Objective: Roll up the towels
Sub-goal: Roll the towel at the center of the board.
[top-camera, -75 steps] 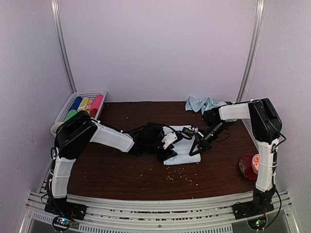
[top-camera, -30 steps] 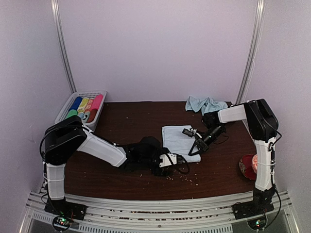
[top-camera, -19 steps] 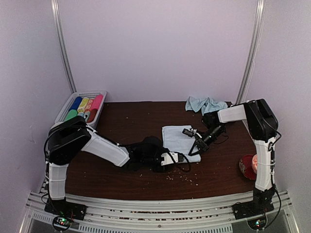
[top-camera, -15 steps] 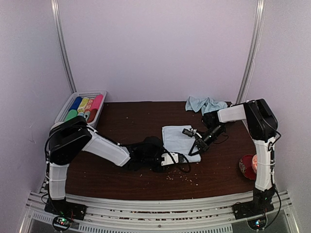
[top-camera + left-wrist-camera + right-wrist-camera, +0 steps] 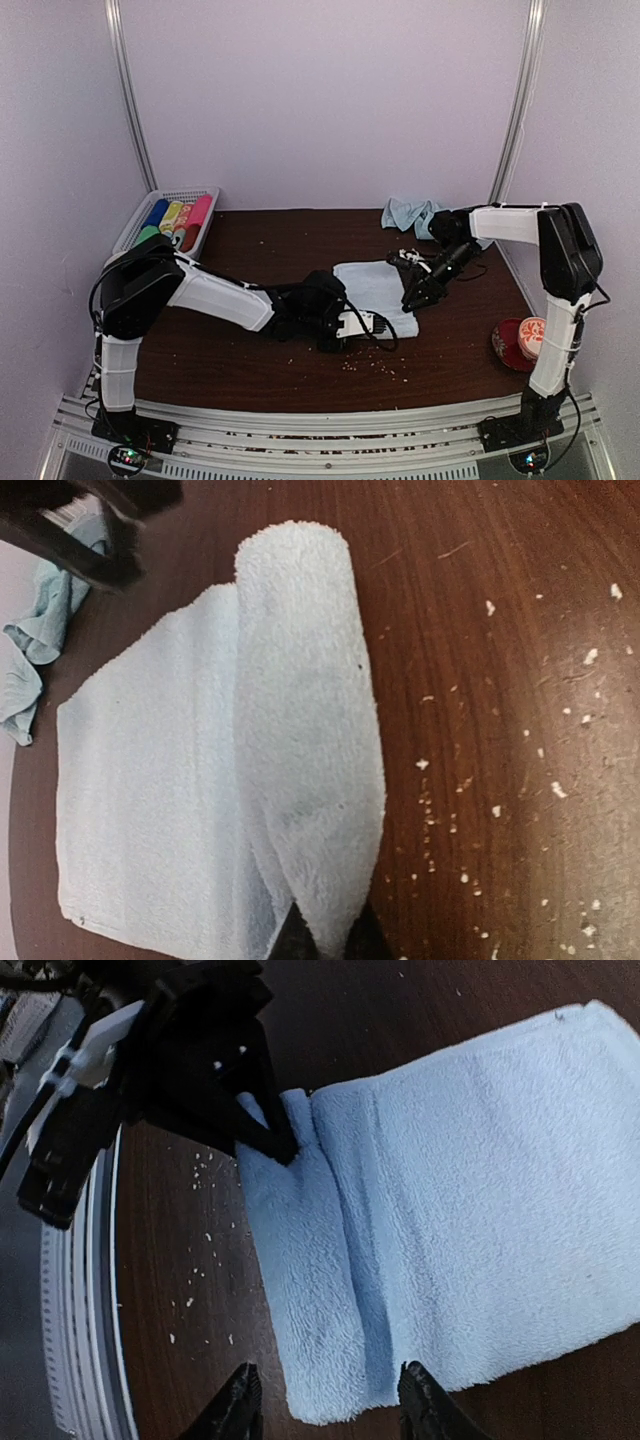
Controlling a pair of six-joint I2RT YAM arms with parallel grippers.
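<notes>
One pale blue towel (image 5: 378,285) lies flat mid-table, its near edge turned over into a loose roll (image 5: 300,710). My left gripper (image 5: 325,938) is shut on one end of that roll, the cloth pinched between its dark fingertips (image 5: 290,942). It lies low at the towel's front edge (image 5: 377,325). My right gripper (image 5: 330,1410) is open, its fingertips (image 5: 240,1405) standing either side of the roll's other end (image 5: 320,1360) without touching it. It hangs over the towel's right side (image 5: 413,296). The second towel (image 5: 410,213) is crumpled at the table's back edge.
A white basket (image 5: 168,222) of bright coloured rolls sits at the back left. A red object (image 5: 515,345) stands at the right edge by the right arm's base. Pale crumbs (image 5: 372,366) are scattered on the dark wood table (image 5: 250,370).
My left gripper has shut on the towel's turned-over near edge and shifted toward the front of the table. My right gripper has opened, let the cloth go and drawn back slightly to the right.
</notes>
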